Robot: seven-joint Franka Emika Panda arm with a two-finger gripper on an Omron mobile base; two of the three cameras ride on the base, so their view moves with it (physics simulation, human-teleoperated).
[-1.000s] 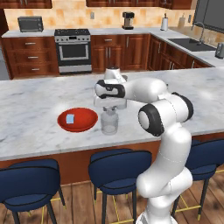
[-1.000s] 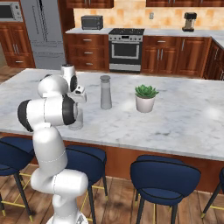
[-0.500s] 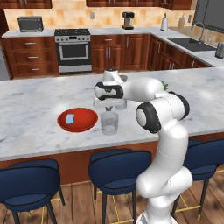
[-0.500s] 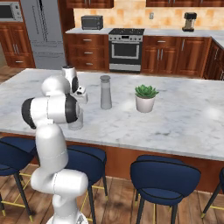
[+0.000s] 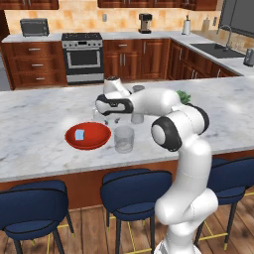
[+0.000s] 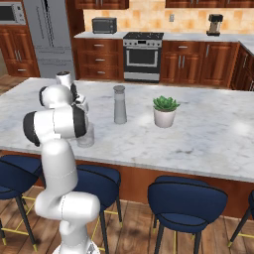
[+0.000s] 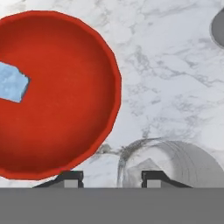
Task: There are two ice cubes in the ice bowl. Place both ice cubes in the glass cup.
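One ice cube [image 7: 11,82] lies in the left part of the ice bowl [image 5: 88,135], flat on the red floor and clear of the wall. It is likely light, hard and slick, with a wet skin that lets it squirt out of a loose pinch. The best hold would be square across two opposite flat faces, low on the cube, with a gentle squeeze and no haste. The bowl is shallow, so its rim should hardly hinder a straight descent, but it may slide on the marble bench [image 5: 39,154] if nudged.

Just right of the bowl's rim hovers the pincer [image 7: 111,177], its two tips apart and nothing between them. It sits above the gap between the bowl and the glass cup [image 5: 124,139].

The cup stands upright, just right of the bowl and not touching it. A pale faceted shape in it looks like the other cube [image 7: 146,168], though the glass blurs it. The tumbler is thin, breakable and easy to tip.

Farther right of the bowl and behind the cup stands a grey shaker [image 6: 119,104], and beyond it a potted plant [image 6: 164,110]. Both are well off the path between bowl and cup.
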